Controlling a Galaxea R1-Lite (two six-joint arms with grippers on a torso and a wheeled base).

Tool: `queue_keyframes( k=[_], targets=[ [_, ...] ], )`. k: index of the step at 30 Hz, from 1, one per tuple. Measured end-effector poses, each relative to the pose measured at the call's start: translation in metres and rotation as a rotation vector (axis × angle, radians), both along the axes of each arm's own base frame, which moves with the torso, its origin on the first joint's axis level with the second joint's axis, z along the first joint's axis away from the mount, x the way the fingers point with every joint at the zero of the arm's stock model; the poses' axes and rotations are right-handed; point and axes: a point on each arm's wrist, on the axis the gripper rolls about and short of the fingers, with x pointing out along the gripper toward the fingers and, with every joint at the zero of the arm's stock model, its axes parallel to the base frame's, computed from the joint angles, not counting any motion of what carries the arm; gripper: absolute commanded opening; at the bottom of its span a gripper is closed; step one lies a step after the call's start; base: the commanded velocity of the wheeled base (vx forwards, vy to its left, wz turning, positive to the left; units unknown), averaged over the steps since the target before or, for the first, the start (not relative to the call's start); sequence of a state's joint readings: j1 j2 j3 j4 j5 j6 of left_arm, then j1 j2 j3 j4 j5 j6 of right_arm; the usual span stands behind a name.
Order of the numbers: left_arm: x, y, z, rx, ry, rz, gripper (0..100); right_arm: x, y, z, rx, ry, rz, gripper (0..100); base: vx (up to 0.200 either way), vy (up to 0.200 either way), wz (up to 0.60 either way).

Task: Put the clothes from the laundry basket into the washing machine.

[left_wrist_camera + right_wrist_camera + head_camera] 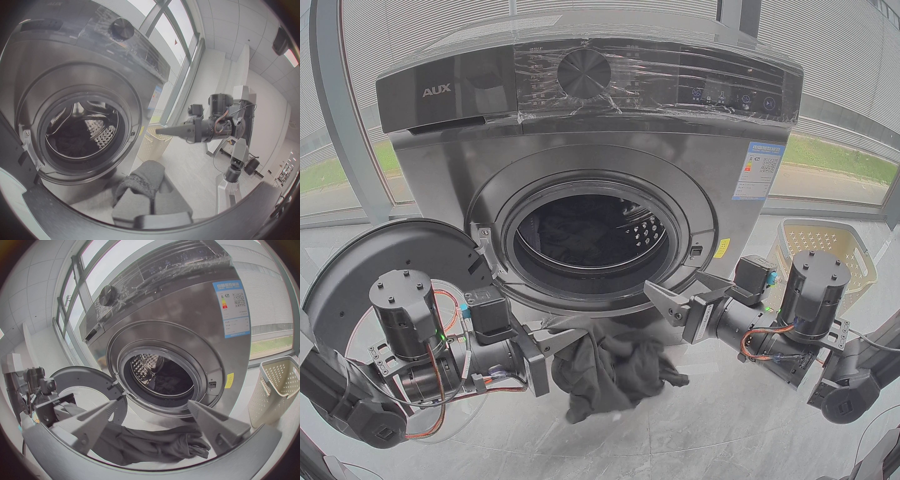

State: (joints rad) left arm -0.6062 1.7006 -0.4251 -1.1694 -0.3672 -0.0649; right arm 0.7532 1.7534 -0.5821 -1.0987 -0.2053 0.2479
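Dark grey cloth, soft, light and floppy by our judgement: the garment [612, 369] hung from the left tool [575, 337], which was clamped on it, just below the mouth of the washing machine [456, 162]. The right tool [674, 282] stood open to its right. We would grip a thick fold.

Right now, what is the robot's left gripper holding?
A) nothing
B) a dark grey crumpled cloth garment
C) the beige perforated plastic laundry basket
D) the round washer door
B: the left gripper is shut on the dark grey crumpled cloth garment, which hangs below the grey metal washing machine opening.
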Motion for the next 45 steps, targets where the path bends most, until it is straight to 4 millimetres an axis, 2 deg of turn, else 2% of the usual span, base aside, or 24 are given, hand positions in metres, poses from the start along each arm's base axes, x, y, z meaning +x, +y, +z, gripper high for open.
queue_keyframes(
  k=[11, 25, 35, 45],
  targets=[
    [0.000, -0.016, 0.036, -0.105, -0.092, 0.052, 0, -0.010, -0.013, -0.028, -0.072, 0.095, 0.080, 100, 0.000, 0.000, 0.00],
    [0.012, -0.027, 0.050, -0.148, -0.135, 0.141, 0, -0.021, -0.016, -0.043, -0.140, 0.133, 0.107, 100, 0.000, 0.000, 0.00],
    [0.018, -0.032, 0.055, -0.165, -0.151, 0.149, 0, -0.026, -0.006, -0.056, -0.167, 0.173, 0.177, 100, 0.000, 0.000, 0.00],
    [0.022, -0.035, 0.055, -0.164, -0.152, 0.151, 0, -0.024, 0.022, -0.069, -0.130, 0.134, 0.263, 100, 0.000, 0.000, 0.00]
  ],
)
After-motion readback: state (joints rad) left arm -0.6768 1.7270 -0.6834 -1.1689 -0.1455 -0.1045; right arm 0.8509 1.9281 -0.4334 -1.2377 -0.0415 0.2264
